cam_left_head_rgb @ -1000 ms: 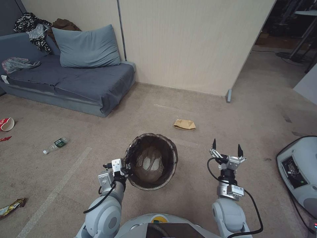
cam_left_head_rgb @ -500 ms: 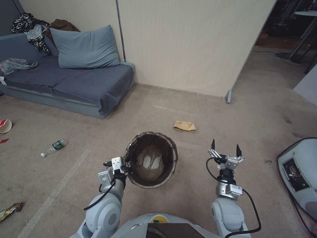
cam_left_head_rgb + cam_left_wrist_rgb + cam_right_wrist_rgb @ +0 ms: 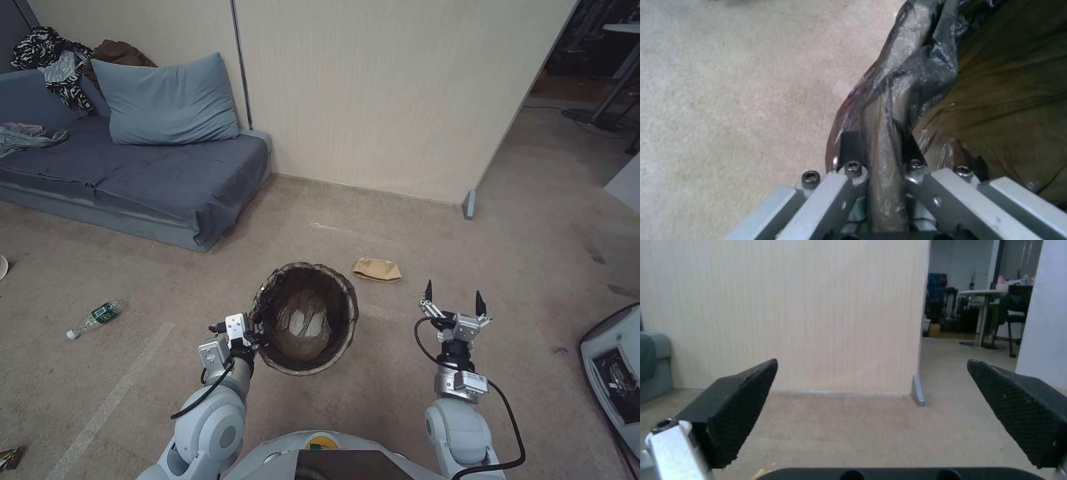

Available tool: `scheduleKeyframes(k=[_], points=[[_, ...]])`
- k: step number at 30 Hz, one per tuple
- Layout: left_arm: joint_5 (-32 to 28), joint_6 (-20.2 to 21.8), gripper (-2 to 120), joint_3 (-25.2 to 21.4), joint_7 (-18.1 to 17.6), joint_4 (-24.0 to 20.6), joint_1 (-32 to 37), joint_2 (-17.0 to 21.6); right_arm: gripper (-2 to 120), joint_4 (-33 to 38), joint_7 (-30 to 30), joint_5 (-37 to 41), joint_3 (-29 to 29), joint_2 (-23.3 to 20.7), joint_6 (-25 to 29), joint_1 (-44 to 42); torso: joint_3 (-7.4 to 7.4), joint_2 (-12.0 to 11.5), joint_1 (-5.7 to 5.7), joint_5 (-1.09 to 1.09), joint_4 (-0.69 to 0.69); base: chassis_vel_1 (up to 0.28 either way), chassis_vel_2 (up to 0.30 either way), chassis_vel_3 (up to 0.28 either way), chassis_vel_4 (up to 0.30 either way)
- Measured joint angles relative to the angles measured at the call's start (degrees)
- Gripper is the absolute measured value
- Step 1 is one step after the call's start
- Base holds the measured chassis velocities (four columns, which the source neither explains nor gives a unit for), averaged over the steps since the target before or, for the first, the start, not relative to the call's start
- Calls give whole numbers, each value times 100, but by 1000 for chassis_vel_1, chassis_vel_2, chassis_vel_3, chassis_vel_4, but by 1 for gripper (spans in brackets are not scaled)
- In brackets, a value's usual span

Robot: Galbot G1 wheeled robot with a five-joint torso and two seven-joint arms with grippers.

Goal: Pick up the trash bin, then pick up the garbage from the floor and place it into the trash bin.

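**tinbot:** So what's the left pincer doing?

**rugrat:** Clamped on the left rim of the trash bin, liner bag pinched in with it. The left wrist view shows the rim running straight up between the jaws. My guess: gripping the edge keeps the mouth open for drop-ins.

**tinbot:** And the right pincer?

**rugrat:** Spread wide, empty, hovering over the floor beside the bin. The tan paper bag lies just ahead of it, a bit to its left. The plastic bottle sits well off past the left pincer, out on its left side.

**tinbot:** Any readable labels?

**rugrat:** Nope, the bottle's green label is too small to read.
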Motion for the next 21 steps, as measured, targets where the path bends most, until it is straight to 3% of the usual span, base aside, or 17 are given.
scheduleKeyframes(k=[21], points=[[-52,-61,0,-132,3,-47,8,51,100,51,3,-38,11,62,3,-17,0,0,0,0,2,-130,130,133,-134]])
